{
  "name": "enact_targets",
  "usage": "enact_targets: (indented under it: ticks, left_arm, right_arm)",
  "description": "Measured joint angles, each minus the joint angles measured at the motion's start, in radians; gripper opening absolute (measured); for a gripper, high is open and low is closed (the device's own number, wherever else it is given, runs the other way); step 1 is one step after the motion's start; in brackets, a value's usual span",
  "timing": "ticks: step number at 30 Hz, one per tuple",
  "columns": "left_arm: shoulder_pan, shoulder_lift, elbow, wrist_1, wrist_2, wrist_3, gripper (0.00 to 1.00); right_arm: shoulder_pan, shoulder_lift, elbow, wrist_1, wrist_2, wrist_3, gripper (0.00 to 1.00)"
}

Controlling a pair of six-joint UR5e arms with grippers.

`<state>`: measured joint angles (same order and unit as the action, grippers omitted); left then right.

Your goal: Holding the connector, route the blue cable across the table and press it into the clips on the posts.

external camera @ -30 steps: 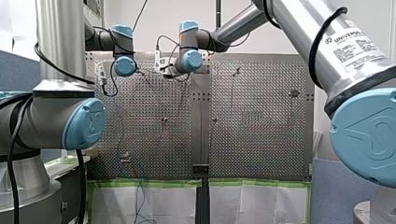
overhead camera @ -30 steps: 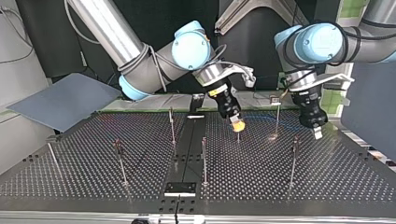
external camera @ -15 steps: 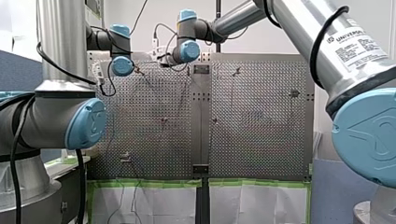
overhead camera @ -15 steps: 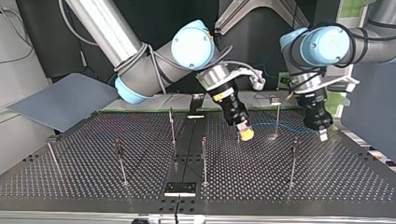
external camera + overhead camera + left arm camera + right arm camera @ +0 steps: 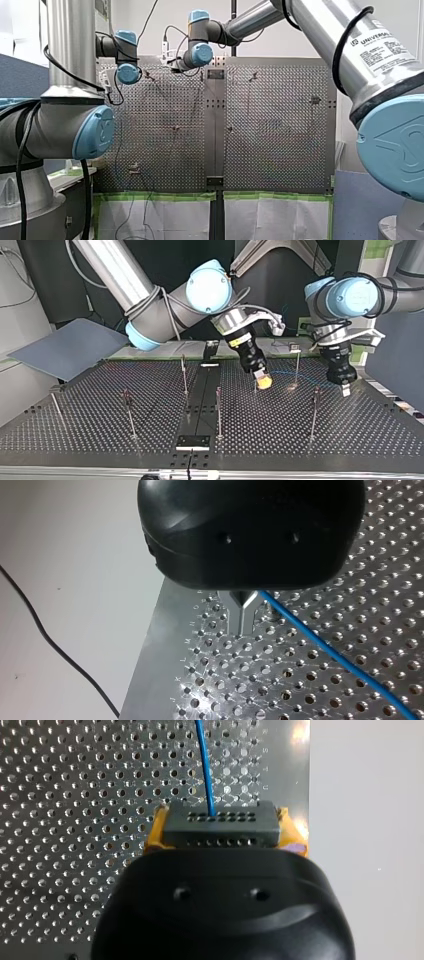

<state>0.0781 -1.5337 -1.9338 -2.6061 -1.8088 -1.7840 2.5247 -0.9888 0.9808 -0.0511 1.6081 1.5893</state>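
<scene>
My right gripper (image 5: 263,382) has yellow pads and hangs low over the perforated table (image 5: 100,440), just right of the middle seam in the top view. In the right wrist view it is shut on a dark grey connector (image 5: 220,822). The blue cable (image 5: 205,765) leaves the connector and runs ahead over the plate. In the top view the blue cable (image 5: 300,377) stretches to my left gripper (image 5: 345,387) near the table's right edge. My left gripper (image 5: 243,622) has its metal fingers shut, and the blue cable (image 5: 330,652) comes out at their base. Several thin posts (image 5: 218,410) stand around them.
A post (image 5: 297,365) stands just behind the cable, between the grippers, and another post (image 5: 314,412) in front of my left gripper. A grey-blue panel (image 5: 70,347) lies off the table at the top view's left. A black plate (image 5: 192,441) sits at the near edge.
In the top view my right gripper, with the connector, has moved nearer and to the right. My left gripper has shifted right and slightly down, drawing the cable along.
</scene>
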Motion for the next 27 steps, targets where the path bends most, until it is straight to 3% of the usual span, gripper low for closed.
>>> enact_targets:
  ticks: [8, 19, 27]
  left_arm:
    - [0.016, -0.031, 0.022, 0.022, 0.043, -0.03, 0.0]
    - [0.028, -0.067, 0.031, 0.038, 0.058, -0.043, 0.0]
    - [0.051, -0.091, 0.06, 0.094, 0.119, -0.094, 0.0]
  right_arm:
    - [-0.009, 0.004, 0.0, 0.001, 0.001, 0.003, 0.0]
    - [-0.017, 0.01, 0.0, 0.0, 0.001, 0.003, 0.0]
    - [-0.023, 0.012, 0.0, -0.002, -0.001, 0.002, 0.0]
